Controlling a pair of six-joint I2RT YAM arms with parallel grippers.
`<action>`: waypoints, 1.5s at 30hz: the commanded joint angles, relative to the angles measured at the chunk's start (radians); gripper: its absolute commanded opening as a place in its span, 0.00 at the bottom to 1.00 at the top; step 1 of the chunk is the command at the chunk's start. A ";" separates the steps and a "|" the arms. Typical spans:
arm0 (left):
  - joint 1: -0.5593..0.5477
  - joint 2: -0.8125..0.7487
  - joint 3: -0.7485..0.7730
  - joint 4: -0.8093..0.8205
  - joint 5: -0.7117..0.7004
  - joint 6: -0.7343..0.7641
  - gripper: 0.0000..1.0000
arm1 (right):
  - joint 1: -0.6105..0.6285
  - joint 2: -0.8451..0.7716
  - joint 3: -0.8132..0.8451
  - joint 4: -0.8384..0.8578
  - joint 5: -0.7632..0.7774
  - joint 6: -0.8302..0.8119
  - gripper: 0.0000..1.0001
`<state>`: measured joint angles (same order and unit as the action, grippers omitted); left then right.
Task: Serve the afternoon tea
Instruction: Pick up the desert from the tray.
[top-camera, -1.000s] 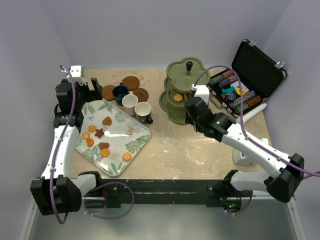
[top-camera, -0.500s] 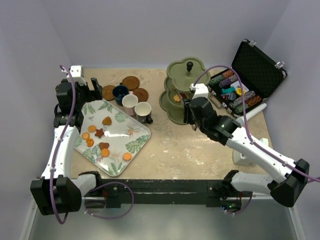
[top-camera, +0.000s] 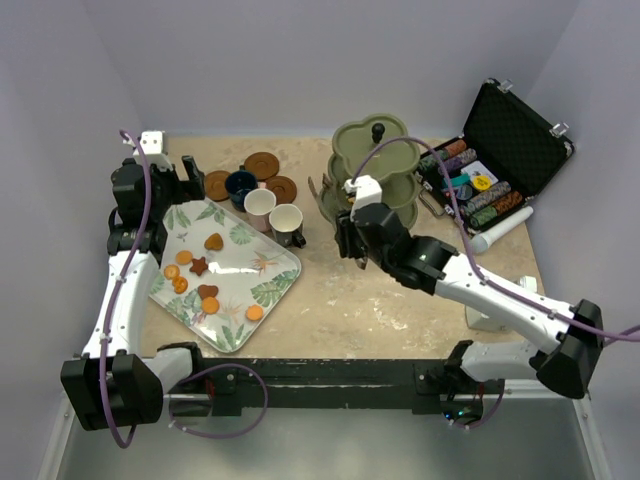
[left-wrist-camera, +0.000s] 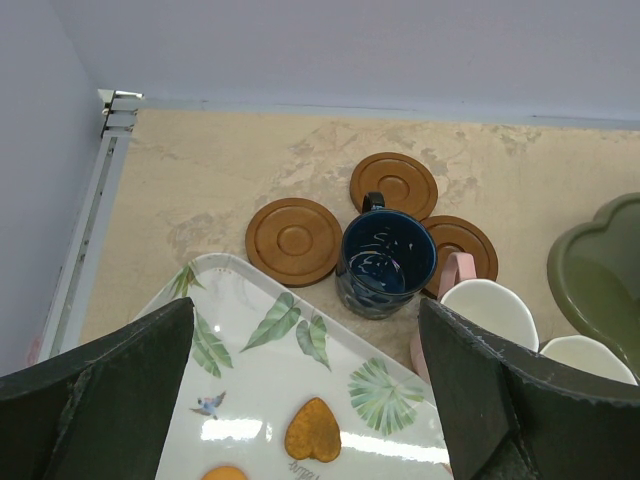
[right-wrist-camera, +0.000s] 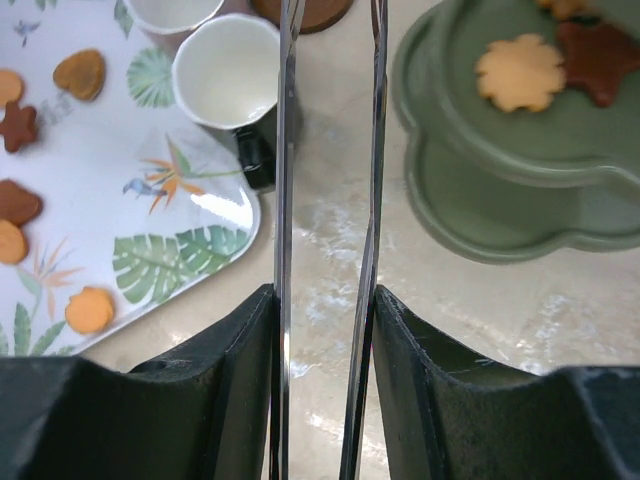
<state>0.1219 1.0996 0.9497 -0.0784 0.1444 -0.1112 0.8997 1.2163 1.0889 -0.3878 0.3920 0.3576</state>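
Moving biscuits (top-camera: 213, 241) from the tray (top-camera: 250, 262) at left, the right gripper (right-wrist-camera: 322, 300), clamped on seemingly empty tongs (right-wrist-camera: 284, 150) beside the stand (top-camera: 365, 140), should reach left for another; the left gripper (left-wrist-camera: 305, 310) gapes wide, empty.

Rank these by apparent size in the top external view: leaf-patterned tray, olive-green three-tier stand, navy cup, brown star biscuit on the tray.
1. leaf-patterned tray
2. olive-green three-tier stand, which rises toward the camera yet clearly looks smaller than the tray
3. navy cup
4. brown star biscuit
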 joint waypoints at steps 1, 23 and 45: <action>-0.005 0.005 -0.003 0.017 -0.002 0.008 0.98 | 0.100 0.090 0.063 0.064 0.024 -0.006 0.43; -0.005 0.009 -0.003 0.017 0.000 0.010 0.99 | 0.304 0.534 0.335 0.263 -0.068 -0.114 0.45; -0.008 0.002 -0.002 0.019 0.004 0.008 0.98 | 0.286 0.759 0.427 0.283 -0.110 -0.132 0.56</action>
<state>0.1215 1.1095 0.9497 -0.0792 0.1448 -0.1112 1.1999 1.9793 1.4590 -0.1532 0.2745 0.2337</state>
